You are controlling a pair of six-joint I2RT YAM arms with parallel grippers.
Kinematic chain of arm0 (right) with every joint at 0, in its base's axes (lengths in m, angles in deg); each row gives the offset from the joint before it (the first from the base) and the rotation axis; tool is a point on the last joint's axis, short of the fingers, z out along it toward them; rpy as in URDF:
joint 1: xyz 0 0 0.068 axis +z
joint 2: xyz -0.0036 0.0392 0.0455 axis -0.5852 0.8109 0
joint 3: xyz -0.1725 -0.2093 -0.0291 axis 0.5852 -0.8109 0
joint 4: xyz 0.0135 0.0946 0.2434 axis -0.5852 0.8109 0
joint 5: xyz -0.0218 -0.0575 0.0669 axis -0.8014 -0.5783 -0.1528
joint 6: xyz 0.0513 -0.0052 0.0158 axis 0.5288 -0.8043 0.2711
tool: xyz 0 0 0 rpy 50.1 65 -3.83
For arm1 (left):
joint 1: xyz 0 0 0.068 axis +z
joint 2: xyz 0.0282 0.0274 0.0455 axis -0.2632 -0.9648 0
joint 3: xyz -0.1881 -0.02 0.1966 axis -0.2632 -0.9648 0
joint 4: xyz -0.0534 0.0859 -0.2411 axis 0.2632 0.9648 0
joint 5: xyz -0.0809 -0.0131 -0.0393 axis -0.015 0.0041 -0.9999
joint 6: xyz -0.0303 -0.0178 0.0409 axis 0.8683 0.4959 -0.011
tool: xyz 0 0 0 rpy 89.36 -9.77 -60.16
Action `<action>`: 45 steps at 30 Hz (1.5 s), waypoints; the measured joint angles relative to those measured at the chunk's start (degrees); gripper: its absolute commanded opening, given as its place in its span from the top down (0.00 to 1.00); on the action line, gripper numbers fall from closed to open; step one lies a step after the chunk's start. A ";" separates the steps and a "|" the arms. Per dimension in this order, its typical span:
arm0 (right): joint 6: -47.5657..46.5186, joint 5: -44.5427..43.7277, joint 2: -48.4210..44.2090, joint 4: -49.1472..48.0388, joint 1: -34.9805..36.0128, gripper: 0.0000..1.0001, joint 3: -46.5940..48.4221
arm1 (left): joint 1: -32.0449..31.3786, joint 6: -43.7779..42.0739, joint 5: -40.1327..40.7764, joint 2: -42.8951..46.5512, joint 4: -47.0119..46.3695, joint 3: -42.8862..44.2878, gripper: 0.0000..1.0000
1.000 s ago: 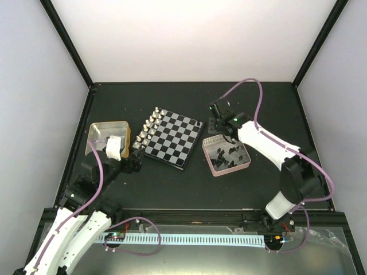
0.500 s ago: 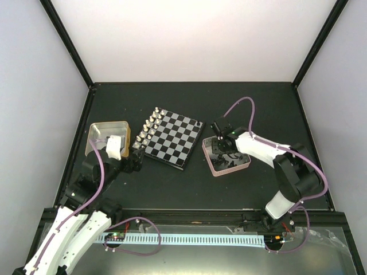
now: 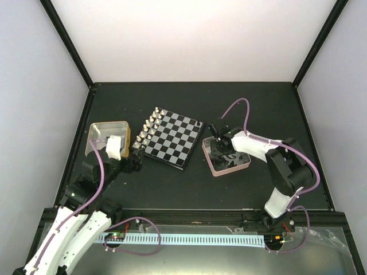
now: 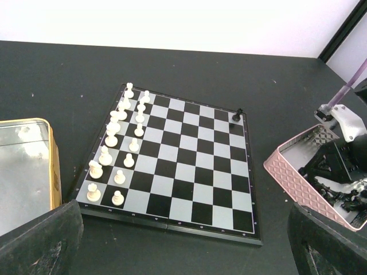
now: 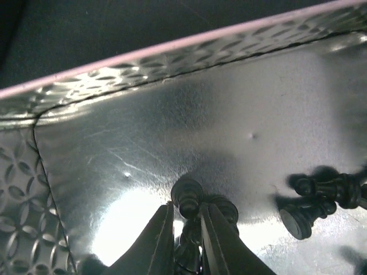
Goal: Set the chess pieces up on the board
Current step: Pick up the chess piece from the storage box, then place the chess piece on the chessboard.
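Tin [image 5: 103, 60]: pink-rimmed, black chess pieces [image 5: 321, 197] inside.
Right gripper [image 5: 186, 213]: I clench one black piece [image 5: 187, 193] there.
Left gripper [image 4: 183, 243]: my jaws spread wide, facing board [image 4: 178, 160].

The table [image 3: 172, 189] was black and flat. A white back wall [image 3: 189, 40] stood at 12 o'clock, bright with light. Pale grey side walls [image 3: 28, 114] stood at 9 and 3 o'clock. Black posts [image 3: 66, 41] ran up the corners.

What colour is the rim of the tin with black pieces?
Pink rim; clearest in left wrist view.
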 measured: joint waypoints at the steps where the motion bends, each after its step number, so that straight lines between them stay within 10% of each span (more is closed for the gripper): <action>1: -0.02 -0.17 0.20 -0.07 0.00 0.87 0.24 | 0.00 0.00 0.00 0.00 0.00 0.00 0.01; 32: -0.42 -1.09 0.04 2.10 0.55 0.98 18.71 | 0.00 0.04 0.50 -0.02 0.00 -0.09 0.01; 45: -2.40 -0.81 17.33 1.38 1.95 0.98 35.89 | 0.00 0.07 0.48 -0.04 -0.02 -0.31 0.01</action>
